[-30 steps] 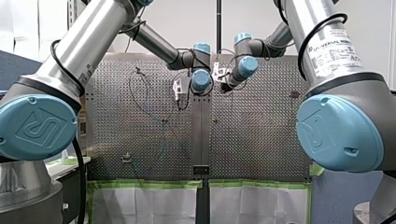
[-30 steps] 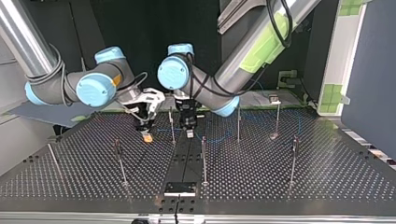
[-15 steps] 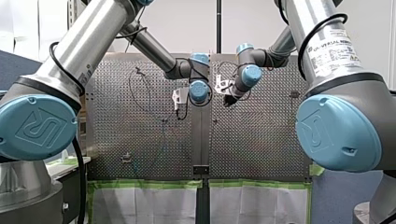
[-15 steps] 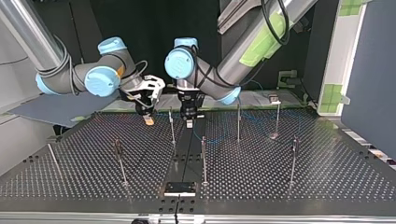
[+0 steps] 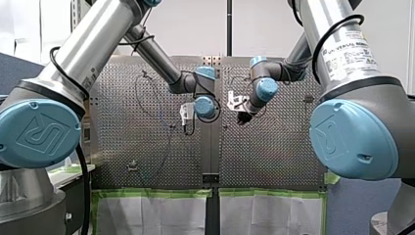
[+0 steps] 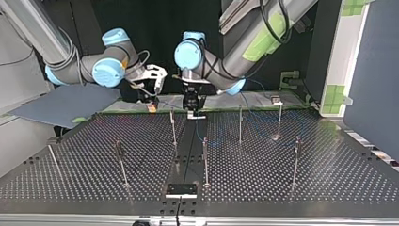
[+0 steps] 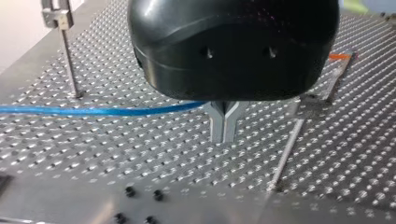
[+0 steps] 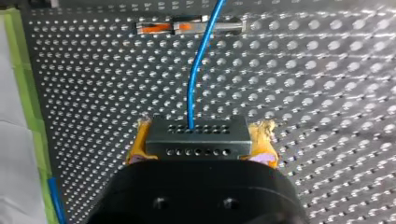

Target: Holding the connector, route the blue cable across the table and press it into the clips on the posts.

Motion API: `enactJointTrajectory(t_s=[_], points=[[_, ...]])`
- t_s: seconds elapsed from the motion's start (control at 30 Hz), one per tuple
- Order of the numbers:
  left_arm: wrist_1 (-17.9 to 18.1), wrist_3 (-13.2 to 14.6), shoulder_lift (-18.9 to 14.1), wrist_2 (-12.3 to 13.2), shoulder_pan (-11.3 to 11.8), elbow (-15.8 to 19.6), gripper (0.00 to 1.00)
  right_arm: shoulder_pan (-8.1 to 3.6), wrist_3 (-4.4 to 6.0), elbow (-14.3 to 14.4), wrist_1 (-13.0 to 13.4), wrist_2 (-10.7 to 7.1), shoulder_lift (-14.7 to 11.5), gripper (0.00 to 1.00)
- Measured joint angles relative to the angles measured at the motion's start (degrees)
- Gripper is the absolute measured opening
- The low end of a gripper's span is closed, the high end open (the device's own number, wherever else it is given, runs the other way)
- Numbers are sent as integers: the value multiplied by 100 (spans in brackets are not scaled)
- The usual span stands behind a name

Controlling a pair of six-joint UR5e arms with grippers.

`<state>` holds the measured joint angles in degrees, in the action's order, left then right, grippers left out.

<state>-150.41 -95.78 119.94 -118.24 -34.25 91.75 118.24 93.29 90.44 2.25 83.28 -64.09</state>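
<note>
- A dark perforated metal table [image 6: 282, 188] fills the top view.
- The left arm [image 6: 249, 52] comes in at the top view's right and the right arm [image 6: 70, 70] at its left. Both reach to the far middle of the table, with their wrists close together.
- Thin upright posts [image 6: 205, 160] stand spread over the table, several across the middle and more out to either side.
- The left gripper [image 7: 223, 135] is black with metal fingers and points down close over the table at the far middle. Its fingers are pressed together with no gap. The cable runs in to them from one side, so it looks pinched there.
- The right gripper [image 8: 200, 140] has yellow pads and hangs just beside the left gripper, at its left in the top view. Its pads are closed against both ends of the connector.
- The blue cable [image 8: 196, 70] leaves the connector's front face, runs ahead of the right gripper and crosses a clip. In the left wrist view it stretches level above the table from the left gripper's fingers off to one side, passing near a post.
- The grey connector [image 8: 198, 133] is a small block with rows of holes. It sits between the right gripper's pads, raised off the table.
- The clip [image 8: 187, 25], metal with orange parts, lies ahead of the right gripper. Whether the cable is seated in it cannot be told.
</note>
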Motion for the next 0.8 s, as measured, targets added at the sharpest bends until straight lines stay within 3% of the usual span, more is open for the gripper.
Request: enactJointTrajectory(t_s=[0.37,0.63,0.8], points=[[580,-202,526,427,27,582,0,-59,24,149,519,-11,20,0],[952,-251,661,677,79,966,0,-89,28,178,604,-6,86,0],[1021,-268,663,805,109,961,0,-104,7,192,609,-7,192,0]])
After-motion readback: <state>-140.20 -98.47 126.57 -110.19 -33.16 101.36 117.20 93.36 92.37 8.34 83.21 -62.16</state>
